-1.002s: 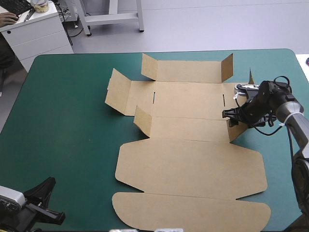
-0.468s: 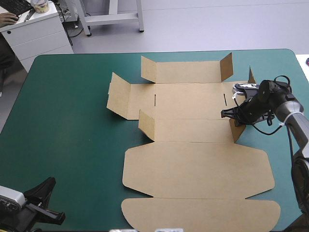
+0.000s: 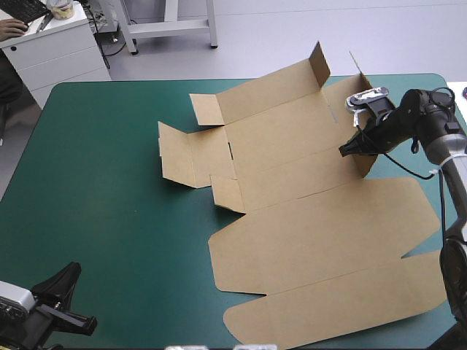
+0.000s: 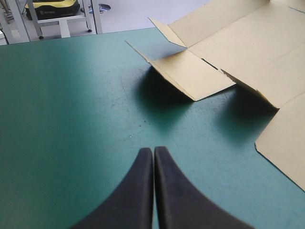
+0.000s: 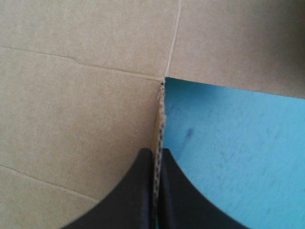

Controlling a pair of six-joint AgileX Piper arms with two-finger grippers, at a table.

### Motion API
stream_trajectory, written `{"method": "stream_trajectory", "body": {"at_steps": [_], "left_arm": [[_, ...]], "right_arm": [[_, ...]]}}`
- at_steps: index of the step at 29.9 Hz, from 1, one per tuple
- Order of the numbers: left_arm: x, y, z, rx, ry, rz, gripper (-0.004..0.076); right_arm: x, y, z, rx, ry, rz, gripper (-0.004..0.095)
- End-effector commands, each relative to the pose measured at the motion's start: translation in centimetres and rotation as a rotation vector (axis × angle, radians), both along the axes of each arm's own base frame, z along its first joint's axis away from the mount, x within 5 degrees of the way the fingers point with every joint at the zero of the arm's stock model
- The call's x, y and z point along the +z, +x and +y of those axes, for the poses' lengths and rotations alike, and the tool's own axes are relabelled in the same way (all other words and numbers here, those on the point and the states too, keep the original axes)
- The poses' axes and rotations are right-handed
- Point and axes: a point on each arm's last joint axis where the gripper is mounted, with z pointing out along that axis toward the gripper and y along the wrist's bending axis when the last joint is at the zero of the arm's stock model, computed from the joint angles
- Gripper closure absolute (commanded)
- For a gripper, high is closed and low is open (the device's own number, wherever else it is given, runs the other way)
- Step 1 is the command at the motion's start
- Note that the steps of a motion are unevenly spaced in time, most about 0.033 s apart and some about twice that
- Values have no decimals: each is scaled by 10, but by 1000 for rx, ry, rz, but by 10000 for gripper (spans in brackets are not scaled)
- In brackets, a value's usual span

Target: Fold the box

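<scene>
The brown box (image 3: pixel 306 211) is a cut sheet lying mostly flat across the table's middle and right, turned askew, with its far flaps raised. My right gripper (image 3: pixel 350 148) holds the raised right side flap near the table's right edge, and that end is lifted. In the right wrist view the flap's edge (image 5: pixel 158 129) stands pinched between the black fingers (image 5: pixel 140 191). My left gripper (image 3: pixel 69 302) rests at the near left corner, shut and holding nothing. The left wrist view has it (image 4: pixel 153 155) pointing over bare cover toward the box's left flap (image 4: pixel 190 71).
A desk (image 3: pixel 55 44) with a person's hand on a keyboard stands beyond the far left corner. The teal-green cover (image 3: pixel 95 182) shows bare on the table's left half.
My right gripper has risen and moved toward the far edge with the flap. The whole sheet has swung round, its near panels sliding right and its far right corner lifting.
</scene>
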Motion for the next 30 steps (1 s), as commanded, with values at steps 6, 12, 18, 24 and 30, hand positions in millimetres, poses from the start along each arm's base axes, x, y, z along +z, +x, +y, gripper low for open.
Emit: {"method": "stream_trajectory", "body": {"at_steps": [6,12,18,24,30], "left_arm": [[20,-4,1,-5,-83,-121,734],[33,6,-4,1,-81,-72,734],[49,19,-9,6,-54,-36,734],[58,26,-13,5,-47,-30,734],[59,26,-13,5,-46,-40,734]], "right_arm": [[65,-2,13,319,-19,-324,928],[70,-2,29,477,-51,-398,928],[64,1,74,646,-131,-482,928],[53,2,126,836,-234,-566,929],[38,3,169,965,-277,-648,929]]}}
